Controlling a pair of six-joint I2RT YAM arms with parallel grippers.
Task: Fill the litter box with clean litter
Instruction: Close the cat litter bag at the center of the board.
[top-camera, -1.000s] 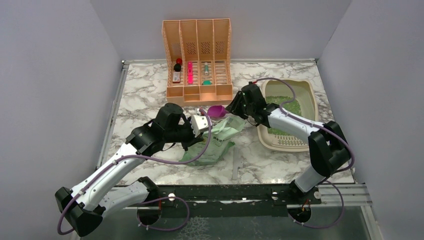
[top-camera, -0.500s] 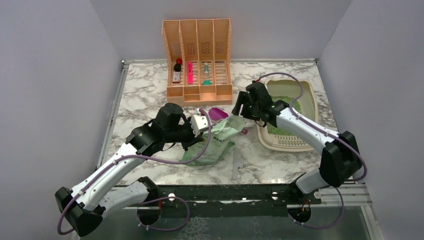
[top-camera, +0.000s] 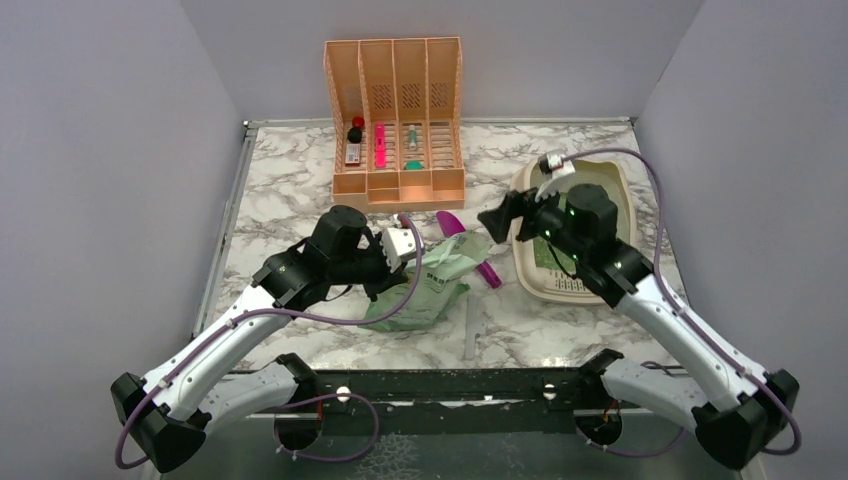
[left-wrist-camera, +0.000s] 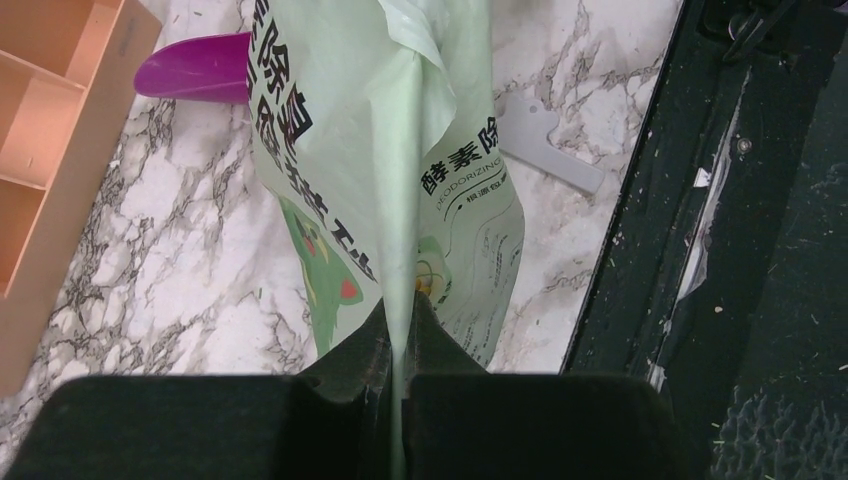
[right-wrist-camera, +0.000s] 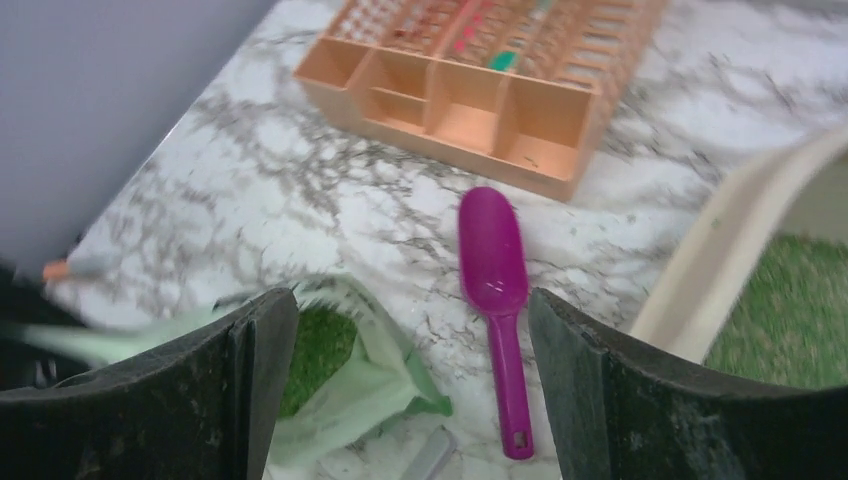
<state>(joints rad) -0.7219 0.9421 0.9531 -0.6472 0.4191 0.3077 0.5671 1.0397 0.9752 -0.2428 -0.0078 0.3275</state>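
Observation:
The beige litter box (top-camera: 535, 290) sits at the right of the table, with my right arm across most of it. A layer of green clean litter (right-wrist-camera: 790, 320) shows inside its rim (right-wrist-camera: 720, 250). My right gripper (top-camera: 497, 218) (right-wrist-camera: 410, 300) hangs open and empty at the box's left edge. Below it a purple scoop (top-camera: 465, 248) (right-wrist-camera: 497, 270) lies flat on the marble. My left gripper (top-camera: 400, 247) (left-wrist-camera: 400, 310) is shut on a fold of the pale green litter bag (top-camera: 430, 285) (left-wrist-camera: 400, 150). Green granules (right-wrist-camera: 315, 350) show in the bag's open mouth.
A peach slatted organizer (top-camera: 395, 120) (right-wrist-camera: 470, 100) with small items stands at the back centre. A grey strip (top-camera: 468, 325) (left-wrist-camera: 545, 140) lies on the marble near the bag. Grey walls close in the left, right and back sides.
My right gripper opened, let go of the purple scoop and drew back to the right, over the litter box. The scoop now lies on the table. The left arm has stayed still.

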